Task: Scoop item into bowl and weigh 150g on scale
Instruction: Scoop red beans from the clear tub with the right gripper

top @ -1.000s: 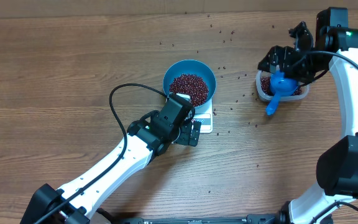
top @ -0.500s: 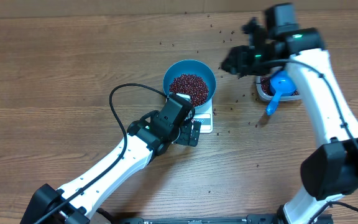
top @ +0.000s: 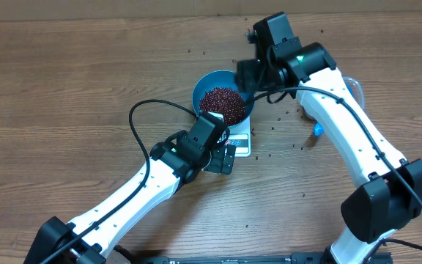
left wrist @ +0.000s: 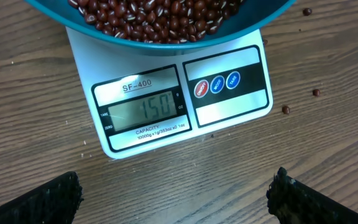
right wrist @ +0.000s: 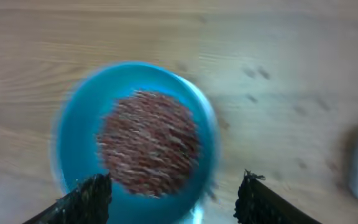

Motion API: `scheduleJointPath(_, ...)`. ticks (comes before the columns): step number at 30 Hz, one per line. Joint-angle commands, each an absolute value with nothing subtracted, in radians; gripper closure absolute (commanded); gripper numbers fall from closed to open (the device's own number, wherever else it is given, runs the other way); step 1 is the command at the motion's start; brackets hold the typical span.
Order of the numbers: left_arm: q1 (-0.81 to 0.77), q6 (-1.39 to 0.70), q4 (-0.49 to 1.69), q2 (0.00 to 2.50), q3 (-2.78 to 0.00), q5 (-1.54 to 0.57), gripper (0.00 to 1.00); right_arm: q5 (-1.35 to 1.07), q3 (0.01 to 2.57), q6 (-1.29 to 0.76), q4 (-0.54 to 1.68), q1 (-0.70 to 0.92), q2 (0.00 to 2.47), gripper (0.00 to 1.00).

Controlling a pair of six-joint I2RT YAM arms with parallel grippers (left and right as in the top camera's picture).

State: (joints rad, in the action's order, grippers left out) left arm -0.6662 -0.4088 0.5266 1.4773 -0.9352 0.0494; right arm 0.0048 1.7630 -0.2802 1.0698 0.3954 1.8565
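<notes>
The blue bowl (top: 200, 92) stands on the white scale (top: 242, 145), heaped with dark red-brown beans (top: 222, 104). In the left wrist view the scale (left wrist: 229, 109) shows 150 on its display, with the bowl (left wrist: 253, 25) and beans (left wrist: 160, 15) at the top. My left gripper (top: 220, 155) (left wrist: 176, 199) sits open just in front of the scale, with bare wood between its fingers. My right gripper (top: 243, 76) (right wrist: 173, 199) hovers open and empty over the bowl's right rim. Its view is blurred, with the bowl (right wrist: 79, 124) and beans (right wrist: 148, 149) below.
Stray beans (top: 273, 129) (left wrist: 285, 109) lie scattered on the wood round the scale and towards the back. The handle of a small blue scoop (top: 318, 130) pokes out from under the right arm. A clear tub (top: 353, 85) is mostly hidden behind that arm.
The right arm has swung left from the tub, leaving the scoop there, to above the bowl. The left arm, bowl and scale have not moved.
</notes>
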Motion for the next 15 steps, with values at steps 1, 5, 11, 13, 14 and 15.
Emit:
scheduleJointPath(1, -0.667, -0.389, 0.526, 1.477, -0.930, 0.055, 0.00, 0.179, 1.786, -0.451, 1.145, 0.336, 1.837, 0.34)
scheduleJointPath(5, -0.667, -0.389, 0.526, 1.477, -0.930, 0.055, 0.01, 0.144, 1.786, -0.502, 1.280, 0.208, 1.841, 0.34)
scheduleJointPath(11, -0.667, -0.389, 0.526, 1.477, -0.930, 0.055, 0.00, -0.067, 1.694, -0.451, 1.348, -0.020, 1.842, 0.33)
scheduleJointPath(13, -0.667, -0.389, 0.526, 1.477, -0.930, 0.055, 0.00, -0.162, 1.633, -0.401, 1.315, -0.076, 1.842, 0.34)
scheduleJointPath(14, -0.667, -0.389, 0.526, 1.477, -0.930, 0.055, 0.00, -0.216, 1.594, -0.374, 1.287, -0.104, 1.842, 0.33)
scheduleJointPath(15, -0.667, -0.389, 0.526, 1.477, -0.930, 0.055, 0.01, -0.261, 1.562, -0.352, 1.259, -0.125, 1.842, 0.33)
